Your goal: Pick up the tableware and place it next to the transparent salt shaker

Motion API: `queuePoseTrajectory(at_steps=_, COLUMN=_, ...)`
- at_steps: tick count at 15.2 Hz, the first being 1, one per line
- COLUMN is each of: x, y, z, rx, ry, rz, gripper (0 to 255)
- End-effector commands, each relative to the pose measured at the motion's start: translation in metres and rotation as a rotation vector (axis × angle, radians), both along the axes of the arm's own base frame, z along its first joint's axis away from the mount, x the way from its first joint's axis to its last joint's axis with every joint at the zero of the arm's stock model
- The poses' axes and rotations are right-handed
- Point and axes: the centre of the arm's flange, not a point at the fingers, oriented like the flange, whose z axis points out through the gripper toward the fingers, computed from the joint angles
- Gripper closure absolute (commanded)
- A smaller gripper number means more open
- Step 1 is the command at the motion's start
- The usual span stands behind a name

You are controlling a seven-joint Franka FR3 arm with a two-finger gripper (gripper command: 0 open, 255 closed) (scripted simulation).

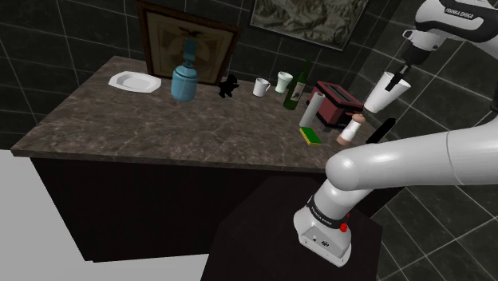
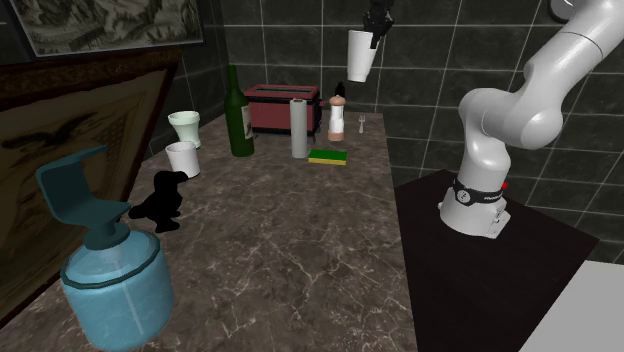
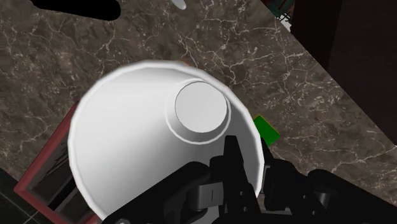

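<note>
My gripper (image 1: 399,73) is shut on the rim of a plain white cup (image 1: 384,93), held tilted high in the air over the counter's end near the stand. In the second exterior view the white cup (image 2: 360,55) hangs from the gripper (image 2: 374,30) above a small shaker (image 2: 338,114) with a pinkish-brown cap. In the wrist view I look into the white cup (image 3: 146,140), one of the fingers (image 3: 231,159) inside its rim and the other outside; my gripper (image 3: 249,167) clasps the wall. The small shaker (image 1: 349,130) stands at the counter's edge beside the red toaster (image 1: 338,104).
On the dark marble counter (image 1: 160,128) stand a grey cylinder (image 1: 315,108), a green bottle (image 1: 298,86), a green-yellow sponge (image 1: 311,136), two white mugs (image 1: 260,87), a black figure (image 1: 229,86), a blue jug (image 1: 185,80) and a white plate (image 1: 134,82).
</note>
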Motion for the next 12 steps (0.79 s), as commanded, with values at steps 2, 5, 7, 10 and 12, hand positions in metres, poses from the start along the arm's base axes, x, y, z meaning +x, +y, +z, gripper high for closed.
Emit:
queuePoseTrajectory(at_steps=2, x=-0.004, y=-0.003, z=-0.015, rx=-0.001, ry=0.001, rz=0.002, gripper=255)
queuePoseTrajectory(at_steps=5, x=-0.004, y=-0.003, z=-0.031, rx=-0.001, ry=0.001, rz=0.002, gripper=255)
queuePoseTrajectory(at_steps=7, x=-0.004, y=-0.003, z=-0.042, rx=-0.001, ry=0.001, rz=0.002, gripper=255)
queuePoseTrajectory(at_steps=10, x=-0.004, y=-0.003, z=-0.058, rx=-0.001, ry=0.001, rz=0.002, gripper=255)
queuePoseTrajectory(at_steps=12, x=-0.004, y=-0.003, z=-0.068, rx=-0.001, ry=0.001, rz=0.002, gripper=255)
